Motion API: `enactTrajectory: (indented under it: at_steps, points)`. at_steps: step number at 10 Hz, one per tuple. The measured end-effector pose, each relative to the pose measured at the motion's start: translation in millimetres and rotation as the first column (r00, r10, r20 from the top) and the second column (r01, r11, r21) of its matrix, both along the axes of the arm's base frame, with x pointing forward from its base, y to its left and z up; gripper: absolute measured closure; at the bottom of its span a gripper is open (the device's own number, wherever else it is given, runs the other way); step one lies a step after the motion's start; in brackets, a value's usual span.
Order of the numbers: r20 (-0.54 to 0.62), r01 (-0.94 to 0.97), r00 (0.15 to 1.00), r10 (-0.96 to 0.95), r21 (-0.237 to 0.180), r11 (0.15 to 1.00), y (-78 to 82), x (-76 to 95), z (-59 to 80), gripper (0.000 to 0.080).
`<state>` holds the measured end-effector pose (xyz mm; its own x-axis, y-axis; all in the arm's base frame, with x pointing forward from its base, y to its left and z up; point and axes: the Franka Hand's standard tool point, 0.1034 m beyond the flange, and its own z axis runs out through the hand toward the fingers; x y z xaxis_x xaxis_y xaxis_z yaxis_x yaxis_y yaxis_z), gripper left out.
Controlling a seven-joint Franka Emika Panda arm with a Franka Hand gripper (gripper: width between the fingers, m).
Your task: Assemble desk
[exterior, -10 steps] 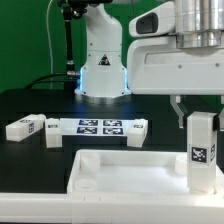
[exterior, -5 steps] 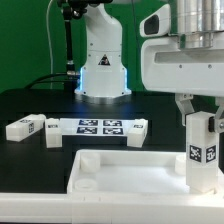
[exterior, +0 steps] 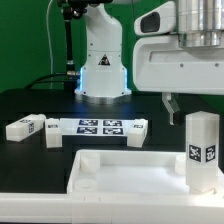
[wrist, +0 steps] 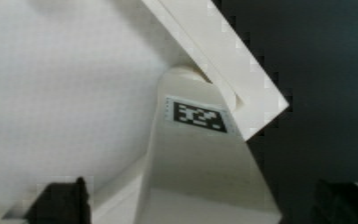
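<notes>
Leg (exterior: pixel 201 140) upright on tabletop (exterior: pixel 120 172), gripper (wrist: pixel 202 200) spread, empty, both fingers (wrist: pixel 59 200) in wrist view

**What lies on the black counter (exterior: pixel 30 100)**

In the exterior view, the white tabletop (exterior: pixel 125 182) lies nearest the camera, its raised rim facing up. Behind it, the marker board (exterior: pixel 98 126) lies flat near the middle. One loose leg (exterior: pixel 24 128) lies on its side towards the exterior view's left. A second leg (exterior: pixel 54 133) lies just beside the board's left end, and a third leg (exterior: pixel 136 131) sits at its right end. The robot base (exterior: pixel 103 85) stands at the back.
</notes>
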<state>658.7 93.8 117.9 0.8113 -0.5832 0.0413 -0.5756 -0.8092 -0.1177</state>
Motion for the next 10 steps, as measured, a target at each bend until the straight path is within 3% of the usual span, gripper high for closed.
enactTrajectory:
  at_steps: [4,10]
  points:
    - [0.02,-0.358,0.933,0.36,-0.049,0.932,2.7,1.1,1.5,0.0151]
    - [0.013,-0.75,0.654,0.756,-0.114,0.651,-0.3,1.7,1.5,0.0151]
